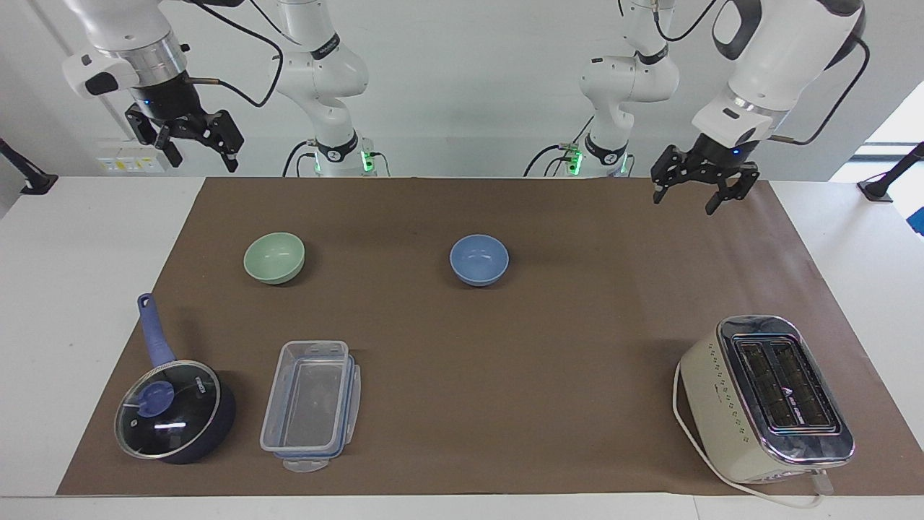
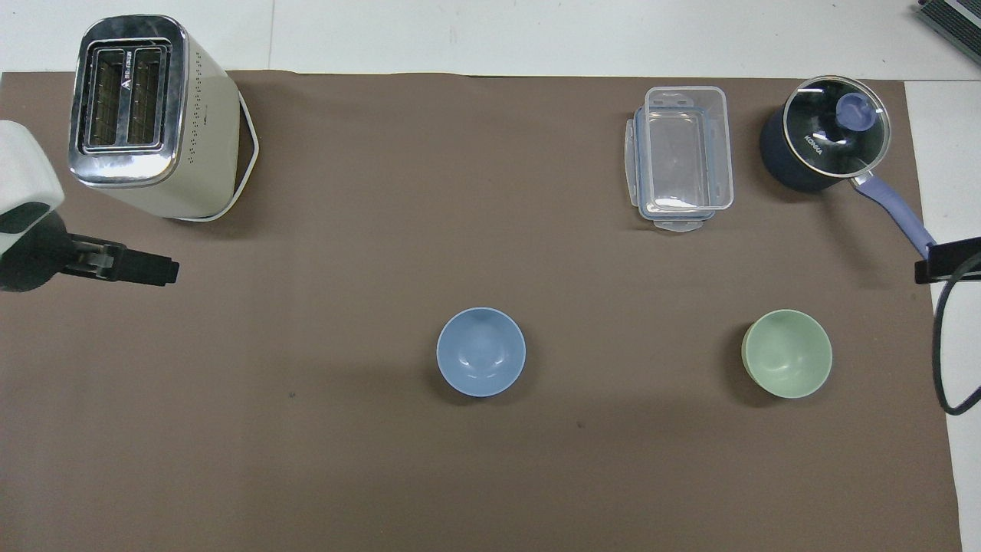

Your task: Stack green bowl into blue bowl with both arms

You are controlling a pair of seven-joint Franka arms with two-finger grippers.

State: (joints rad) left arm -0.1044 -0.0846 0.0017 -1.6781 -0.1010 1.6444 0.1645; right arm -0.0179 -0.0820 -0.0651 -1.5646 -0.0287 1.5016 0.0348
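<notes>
Both bowls upright on the brown mat, well apart, about equally near the robots. Green bowl (image 1: 274, 258) toward the right arm's end of the counter (image 1: 86, 289), blue bowl (image 1: 479, 260) near the middle. Nothing stacked yet; neither bowl touched.

Left gripper (image 1: 695, 185) raised over the mat's edge at the left arm's end, fingers spread open, empty. Right gripper (image 1: 186, 140) raised over the white counter at the right arm's end, fingers open too, empty, waiting.

Likely next: a reach by the right arm down to the green bowl, nearest its side. Risks from here:

- Thin, smooth rim: a pinch placed too shallow could slip and tip the bowl or skid it along the mat.
- Saucepan (image 1: 175, 410) with its handle pointing past the green bowl, and the clear plastic box (image 1: 312, 404) farther from the robots: a low sideways swing could clip either.
- Same-size bowls: a tilted or off-centre release could leave green perched on the blue rim, or knock blue aside, since nothing steadies it.
- Both arms meeting over the blue bowl: risk of wrists colliding.
- Toaster (image 1: 766, 399) well clear.
</notes>
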